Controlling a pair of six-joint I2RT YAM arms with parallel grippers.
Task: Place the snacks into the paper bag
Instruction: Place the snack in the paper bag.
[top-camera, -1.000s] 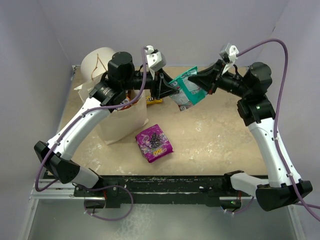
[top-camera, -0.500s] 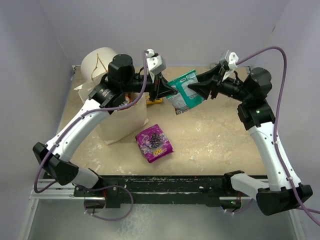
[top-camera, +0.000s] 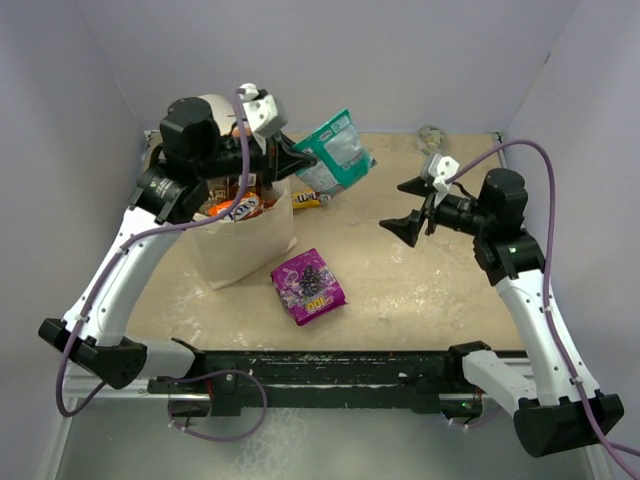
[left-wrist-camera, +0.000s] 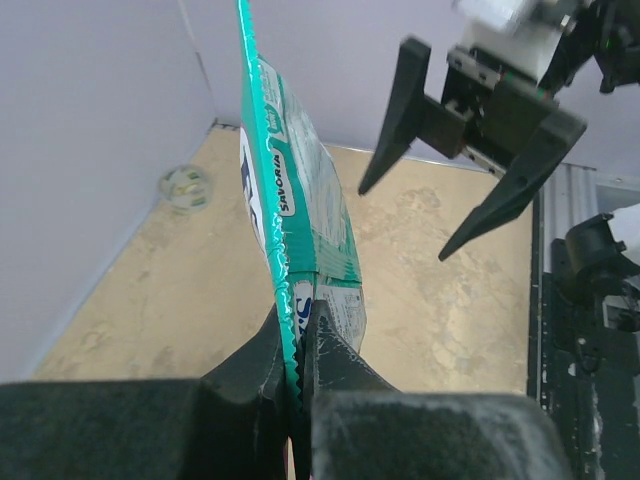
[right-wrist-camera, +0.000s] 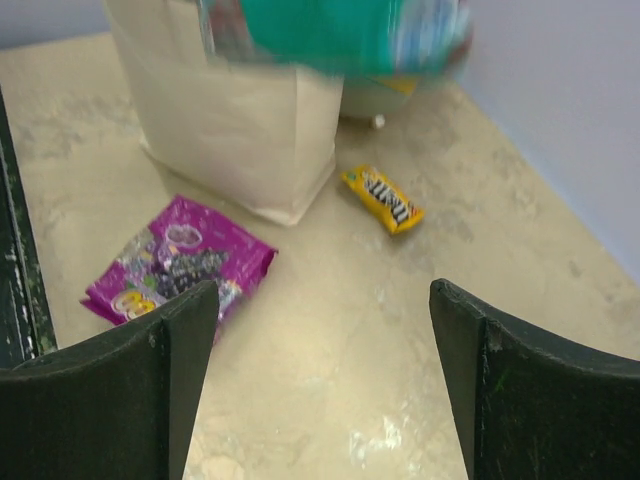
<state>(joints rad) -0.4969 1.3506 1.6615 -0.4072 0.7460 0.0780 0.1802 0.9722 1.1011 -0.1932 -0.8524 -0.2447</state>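
My left gripper (top-camera: 298, 156) is shut on the bottom edge of a teal snack packet (top-camera: 336, 152), held in the air just right of the paper bag's (top-camera: 246, 246) open top. In the left wrist view the packet (left-wrist-camera: 300, 200) stands edge-on, pinched between the fingers (left-wrist-camera: 300, 345). Orange-red packets (top-camera: 236, 206) show inside the bag. A purple packet (top-camera: 308, 285) lies flat in front of the bag, and a yellow candy bag (top-camera: 311, 200) lies behind it. My right gripper (top-camera: 408, 207) hangs open and empty over the table's middle right, apart from the teal packet.
A small clear, round dish-like thing (top-camera: 430, 133) rests by the back wall. A white cylinder (top-camera: 212, 105) stands behind the bag, mostly hidden by my left arm. In the right wrist view the purple packet (right-wrist-camera: 175, 265) and the yellow candy bag (right-wrist-camera: 382, 197) lie below the open fingers.
The right gripper opened, let go of the teal packet and moved down. The left gripper shut on the packet and carried it up and left toward the bag.
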